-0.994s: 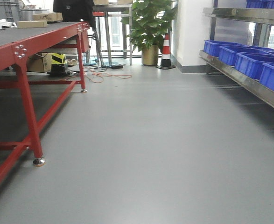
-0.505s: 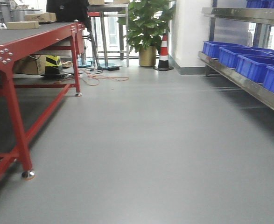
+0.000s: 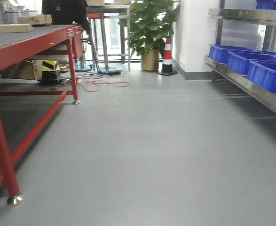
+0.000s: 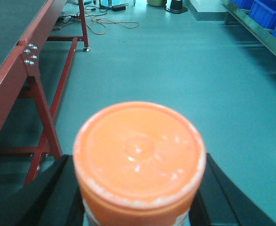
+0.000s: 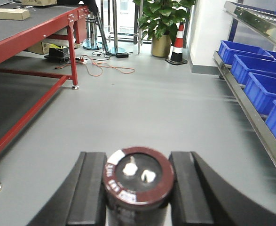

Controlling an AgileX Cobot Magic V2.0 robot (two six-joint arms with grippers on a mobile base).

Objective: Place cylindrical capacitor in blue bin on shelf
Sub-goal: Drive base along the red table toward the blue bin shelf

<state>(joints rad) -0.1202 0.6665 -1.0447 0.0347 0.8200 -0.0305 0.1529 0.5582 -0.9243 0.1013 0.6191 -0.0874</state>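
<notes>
In the right wrist view my right gripper (image 5: 138,160) is shut on the cylindrical capacitor (image 5: 138,178), a dark brown cylinder with two silvery terminals on top, pressed between both black fingers. The left gripper (image 4: 138,162) is shut on an orange-lidded round container (image 4: 140,155) that fills the space between its fingers. The steel shelf (image 3: 250,85) runs along the right side, its lower tier holding several blue bins (image 3: 268,75). The shelf rail (image 5: 250,110) and blue bins (image 5: 264,89) also show right of the capacitor, a good way off.
A red-framed table (image 3: 29,42) with cardboard boxes on top stands on the left, its leg (image 3: 1,146) close by. At the far end are a potted plant (image 3: 149,28), a traffic cone (image 3: 167,56) and orange cables (image 3: 100,84) on the grey floor.
The front view has advanced along the aisle: the red table leg slid left and nearer, and the shelf with its bins shifted slightly right.
</notes>
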